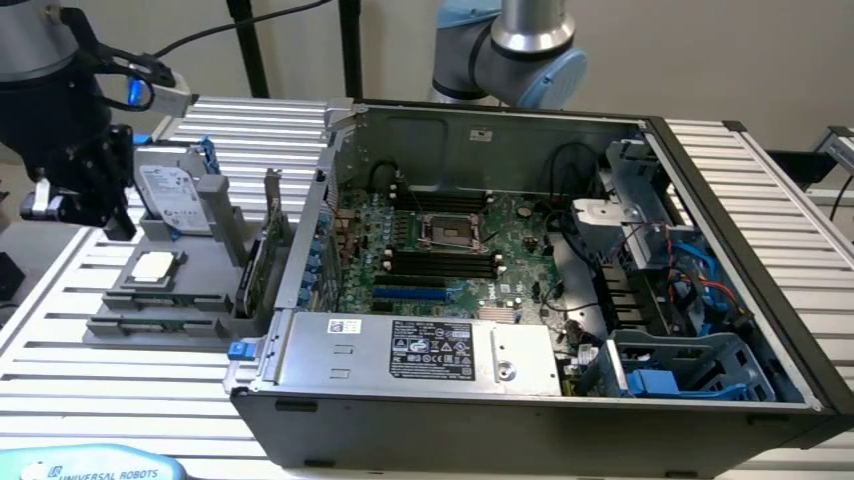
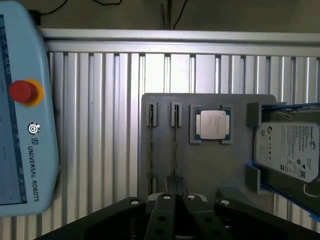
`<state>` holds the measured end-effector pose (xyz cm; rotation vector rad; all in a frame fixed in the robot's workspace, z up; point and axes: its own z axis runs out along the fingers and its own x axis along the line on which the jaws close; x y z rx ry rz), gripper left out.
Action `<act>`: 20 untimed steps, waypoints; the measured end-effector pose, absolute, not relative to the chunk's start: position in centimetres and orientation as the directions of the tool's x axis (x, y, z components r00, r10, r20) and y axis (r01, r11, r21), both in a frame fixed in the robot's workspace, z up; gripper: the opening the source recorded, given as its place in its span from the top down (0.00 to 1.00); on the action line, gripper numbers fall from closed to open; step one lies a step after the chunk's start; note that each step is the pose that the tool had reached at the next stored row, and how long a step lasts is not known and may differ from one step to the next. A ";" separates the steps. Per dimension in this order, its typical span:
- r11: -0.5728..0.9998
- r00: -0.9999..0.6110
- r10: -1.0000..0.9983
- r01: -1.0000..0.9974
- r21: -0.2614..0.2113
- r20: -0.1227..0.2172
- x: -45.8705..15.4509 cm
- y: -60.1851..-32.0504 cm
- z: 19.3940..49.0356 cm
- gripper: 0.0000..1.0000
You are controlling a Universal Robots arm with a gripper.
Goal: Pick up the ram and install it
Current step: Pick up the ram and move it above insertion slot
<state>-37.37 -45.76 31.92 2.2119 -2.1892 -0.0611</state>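
In the exterior view the arm hangs wrist-down at the exterior view's left over the grey holder beside the open computer case, and in the wrist view its gripper is clenched on nothing, fingertips together in line with the ram, which stands edge-on in that holder.

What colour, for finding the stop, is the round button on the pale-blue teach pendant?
The round button is red; wrist view shows it best.
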 end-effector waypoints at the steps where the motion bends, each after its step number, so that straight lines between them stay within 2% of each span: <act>1: -0.014 0.013 -1.000 -0.999 0.048 -0.010 -37.4 -45.9 31.8 0.89; 6: -0.019 0.017 -0.999 -0.999 0.039 -0.035 -37.5 -47.0 31.3 0.88; 7: -0.019 0.017 -0.999 -0.999 0.038 -0.040 -37.6 -47.1 31.2 0.82; 8: -0.019 0.017 -0.999 -0.999 0.037 -0.044 -37.6 -47.2 31.1 0.82; 9: -0.019 0.017 -0.999 -0.999 0.036 -0.047 -37.6 -47.2 30.9 0.76; 10: -0.019 0.017 -0.999 -0.999 0.035 -0.049 -37.6 -47.2 30.8 0.76; 11: -0.019 0.017 -0.999 -0.999 0.034 -0.050 -37.7 -47.3 30.6 0.70; 12: -0.019 0.017 -0.999 -0.999 0.034 -0.051 -37.7 -47.3 30.4 0.70; 13: -0.019 0.017 -0.998 -0.999 0.034 -0.052 -37.7 -47.3 30.2 0.64; 20: -0.019 0.017 -0.998 -0.999 0.034 -0.053 -37.8 -47.7 29.0 0.64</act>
